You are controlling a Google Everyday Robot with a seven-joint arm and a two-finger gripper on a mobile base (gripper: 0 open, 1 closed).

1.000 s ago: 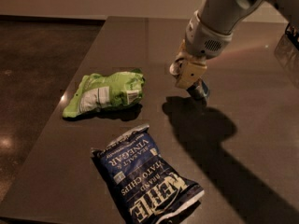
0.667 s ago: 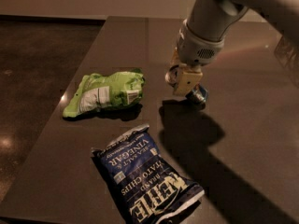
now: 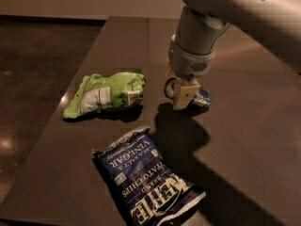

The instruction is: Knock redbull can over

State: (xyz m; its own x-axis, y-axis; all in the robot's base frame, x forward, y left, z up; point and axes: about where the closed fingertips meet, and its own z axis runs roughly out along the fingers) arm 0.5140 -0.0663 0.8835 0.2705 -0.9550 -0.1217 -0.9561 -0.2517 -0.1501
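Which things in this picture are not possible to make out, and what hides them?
1. Camera view: the redbull can is mostly hidden behind the gripper, right of the green bag; only a blue part shows, so its pose is unclear.
2. Camera view: the arm is cut off by the top and right edges.
3. Camera view: the green bag's label print is too small to read.

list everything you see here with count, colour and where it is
table: 1, dark brown, fills most of the view
green chip bag: 1, green, left of centre
blue chip bag: 1, blue with white lettering, near edge of the table
redbull can: 1, blue and silver, right of the green bag, partly behind the tool
arm: 1, pale grey, from upper right
tool: 1, tan, low at the can
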